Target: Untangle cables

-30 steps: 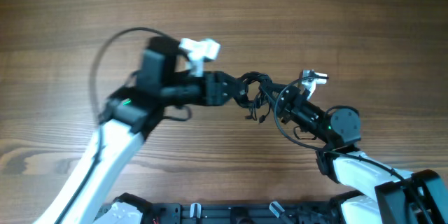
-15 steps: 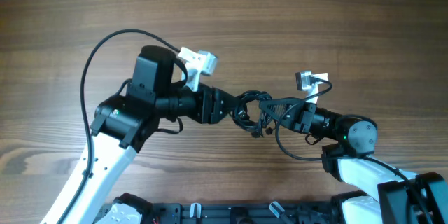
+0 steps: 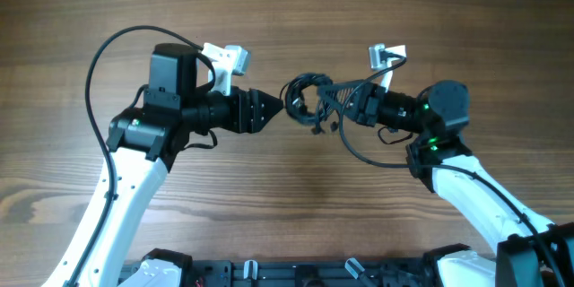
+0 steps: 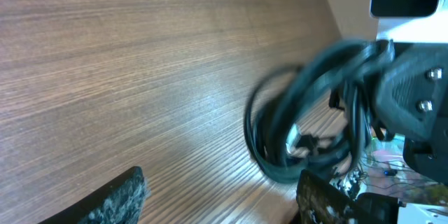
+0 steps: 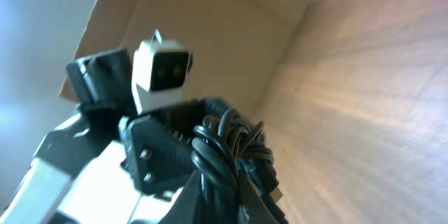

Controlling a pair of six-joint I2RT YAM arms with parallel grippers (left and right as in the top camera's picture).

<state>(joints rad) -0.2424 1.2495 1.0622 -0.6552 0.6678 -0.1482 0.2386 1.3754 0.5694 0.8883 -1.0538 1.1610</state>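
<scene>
The cables [image 3: 307,99] form a tangled black bundle of loops hanging well above the wooden table [image 3: 296,18]. My right gripper [image 3: 341,106] is shut on the bundle's right side. In the right wrist view the cords [image 5: 222,143] are pinched and twisted between its fingertips [image 5: 203,206]. My left gripper [image 3: 274,110] is open just left of the bundle, apart from it. In the left wrist view its two fingers [image 4: 115,199] stand wide with bare wood between them. There the cables [image 4: 297,129] hang ahead on the right, against the right gripper's body [image 4: 413,91].
The left arm's thick black cord [image 3: 97,58] arcs high to the left. The right arm's own cord [image 3: 363,157] loops below its wrist. A black rail [image 3: 287,273] runs along the near table edge.
The left gripper has opened, let go of the bundle and drawn back to the left. The right gripper has carried the bundle toward the table's far side.
</scene>
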